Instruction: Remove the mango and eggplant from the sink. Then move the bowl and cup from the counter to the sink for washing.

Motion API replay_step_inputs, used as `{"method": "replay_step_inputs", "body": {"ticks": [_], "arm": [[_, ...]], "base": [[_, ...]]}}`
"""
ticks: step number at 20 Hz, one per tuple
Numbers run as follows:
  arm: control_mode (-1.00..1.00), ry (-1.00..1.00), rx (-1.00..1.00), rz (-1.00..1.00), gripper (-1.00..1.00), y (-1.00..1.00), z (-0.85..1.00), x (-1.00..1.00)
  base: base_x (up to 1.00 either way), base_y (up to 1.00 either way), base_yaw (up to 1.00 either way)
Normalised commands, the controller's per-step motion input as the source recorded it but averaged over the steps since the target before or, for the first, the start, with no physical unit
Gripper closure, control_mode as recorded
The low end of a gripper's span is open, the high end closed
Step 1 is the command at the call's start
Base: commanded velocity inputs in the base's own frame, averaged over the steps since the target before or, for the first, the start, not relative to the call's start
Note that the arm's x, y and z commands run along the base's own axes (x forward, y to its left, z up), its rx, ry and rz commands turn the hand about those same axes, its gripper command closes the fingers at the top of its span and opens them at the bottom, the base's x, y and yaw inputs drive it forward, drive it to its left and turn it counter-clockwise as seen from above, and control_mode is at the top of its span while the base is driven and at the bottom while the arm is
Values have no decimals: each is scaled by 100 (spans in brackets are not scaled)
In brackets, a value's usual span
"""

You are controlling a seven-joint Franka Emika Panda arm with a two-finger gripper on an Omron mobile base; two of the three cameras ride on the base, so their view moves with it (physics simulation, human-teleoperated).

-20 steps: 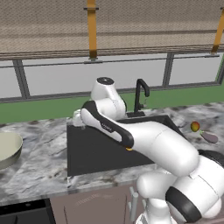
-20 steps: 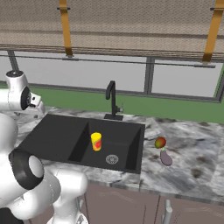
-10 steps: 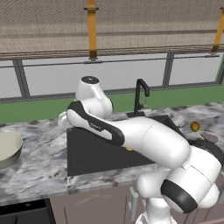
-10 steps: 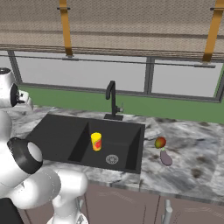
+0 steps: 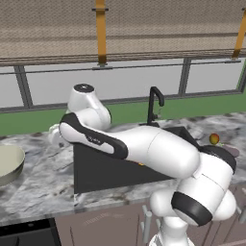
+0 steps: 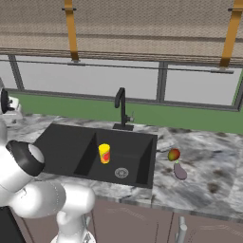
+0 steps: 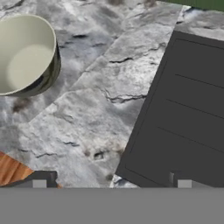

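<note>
The pale greenish-beige bowl [image 7: 24,54] stands upright on the marble counter [image 7: 92,105], left of the dark sink [image 7: 188,113]. My gripper [image 7: 109,181] hovers open over the counter between the bowl and the sink's edge, with nothing between its fingertips [image 7: 43,180]. From the left base view the gripper [image 5: 54,138] hangs right of the bowl [image 5: 7,163]. The yellow cup [image 6: 104,153] stands inside the sink [image 6: 61,142] near the drain. The mango [image 6: 174,154] and the eggplant [image 6: 180,171] lie on the counter [image 6: 209,175] right of the sink.
A black curved faucet [image 6: 122,107] rises behind the sink. A window wall and a green strip run along the back. A wooden-looking patch [image 7: 11,170] shows at the counter's near edge in the hand view. My own arm [image 5: 144,149] spans the sink.
The arm has swung left from above the sink's left edge to over the counter near the bowl. The gripper stayed open. Cup, mango and eggplant have not moved.
</note>
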Motion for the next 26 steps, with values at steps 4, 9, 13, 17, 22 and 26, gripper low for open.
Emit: {"method": "replay_step_inputs", "body": {"ticks": [4, 9, 13, 17, 22, 26], "arm": [[-100, -4, 1, 0, -100, 45, 0, -8], [-100, -2, 5, 1, -100, 38, 1, -11], [-100, 0, 6, 2, -100, 31, 0, -13], [-100, 0, 3, 0, -100, 35, 0, -8], [-100, 0, 0, 0, -100, 27, -7, -3], [-100, 0, 0, 0, -100, 23, -20, 3]], "base": [[0, 0, 0], [0, 0, 0], [0, 0, 0], [0, 0, 0], [0, 0, 0], [0, 0, 0]]}}
